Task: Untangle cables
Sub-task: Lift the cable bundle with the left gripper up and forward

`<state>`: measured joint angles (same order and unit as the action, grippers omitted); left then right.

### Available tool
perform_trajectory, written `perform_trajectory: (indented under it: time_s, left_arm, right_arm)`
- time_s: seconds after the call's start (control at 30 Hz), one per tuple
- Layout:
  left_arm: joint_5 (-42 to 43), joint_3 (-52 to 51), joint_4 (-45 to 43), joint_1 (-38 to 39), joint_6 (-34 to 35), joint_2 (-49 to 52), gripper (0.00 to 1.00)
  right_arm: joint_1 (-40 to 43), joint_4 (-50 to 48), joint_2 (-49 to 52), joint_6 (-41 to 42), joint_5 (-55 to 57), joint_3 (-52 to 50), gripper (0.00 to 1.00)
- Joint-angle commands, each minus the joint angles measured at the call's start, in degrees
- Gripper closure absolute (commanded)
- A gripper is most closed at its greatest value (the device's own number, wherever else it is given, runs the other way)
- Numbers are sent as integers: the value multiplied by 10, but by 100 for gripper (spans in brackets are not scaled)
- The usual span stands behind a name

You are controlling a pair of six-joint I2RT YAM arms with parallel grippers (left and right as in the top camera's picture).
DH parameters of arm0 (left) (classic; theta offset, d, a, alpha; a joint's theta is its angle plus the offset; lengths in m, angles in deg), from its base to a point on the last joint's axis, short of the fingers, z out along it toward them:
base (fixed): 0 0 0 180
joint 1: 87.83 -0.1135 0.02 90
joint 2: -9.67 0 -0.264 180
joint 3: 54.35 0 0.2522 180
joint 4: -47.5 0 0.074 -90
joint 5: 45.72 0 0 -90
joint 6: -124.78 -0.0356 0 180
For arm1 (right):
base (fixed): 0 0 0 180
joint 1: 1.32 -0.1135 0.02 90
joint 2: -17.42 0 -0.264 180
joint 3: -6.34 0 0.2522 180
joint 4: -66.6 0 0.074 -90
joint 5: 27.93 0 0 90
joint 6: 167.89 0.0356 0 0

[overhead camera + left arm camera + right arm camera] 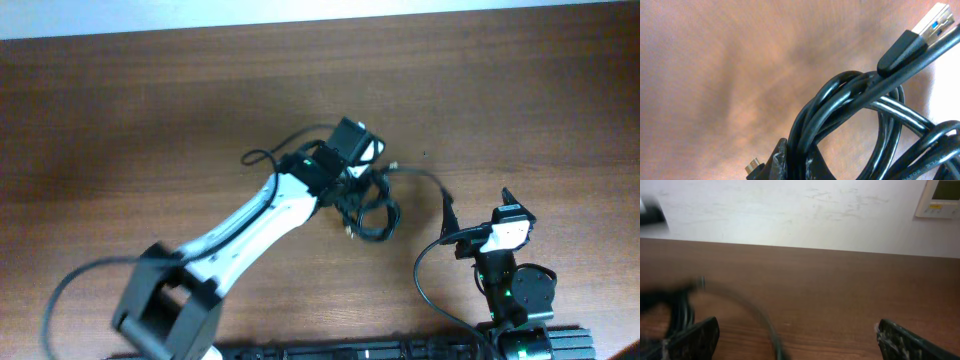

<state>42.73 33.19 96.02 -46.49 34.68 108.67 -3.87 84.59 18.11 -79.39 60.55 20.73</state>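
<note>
The cables [368,208] are a knot of thin black cords over the middle of the wooden table. My left gripper [345,178] holds the knot up off the table. In the left wrist view its fingers [801,162] are shut on black cable strands [850,107]; a USB plug [920,35] sticks up at the top right and a small plug [754,166] shows by the left finger. One strand [425,178] runs right toward my right gripper [477,210]. That gripper is open and empty, with fingers wide apart in the right wrist view [796,337], a blurred strand [762,320] between them.
The wooden table [150,120] spreads to the left and back. A white wall [790,210] with a thermostat panel [940,197] stands beyond the far edge. Thicker arm wires [430,285] loop near the right arm's base at the front.
</note>
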Motion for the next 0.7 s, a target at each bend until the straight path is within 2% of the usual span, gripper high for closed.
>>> perform_trajectory:
  time_s: [0.0, 0.13, 0.23, 0.4, 0.5, 0.57, 0.67]
  left_arm:
    - [-101, 23, -20, -3, 25, -83, 100]
    - [-180, 23, -38, -3, 93, -128, 100]
    - [-180, 23, -60, -3, 130, -143, 100]
    - [-179, 23, -91, -2, 151, -178, 100]
    - [-177, 23, -116, -2, 151, -197, 100]
    - [-177, 23, -123, -2, 175, -201, 100]
    - [-177, 23, -133, -3, 188, -202, 100]
  right_arm:
    - [3, 3, -3, 3, -1, -3, 1]
    - [3, 3, -3, 3, -1, -3, 1]
    - [3, 3, -3, 3, -1, -3, 1]
    - [3, -11, -3, 3, -3, -3, 1]
    - [3, -47, -3, 5, -59, -3, 1]
    - [3, -85, -3, 31, -95, -3, 1]
    - [3, -96, -3, 134, -113, 5, 1]
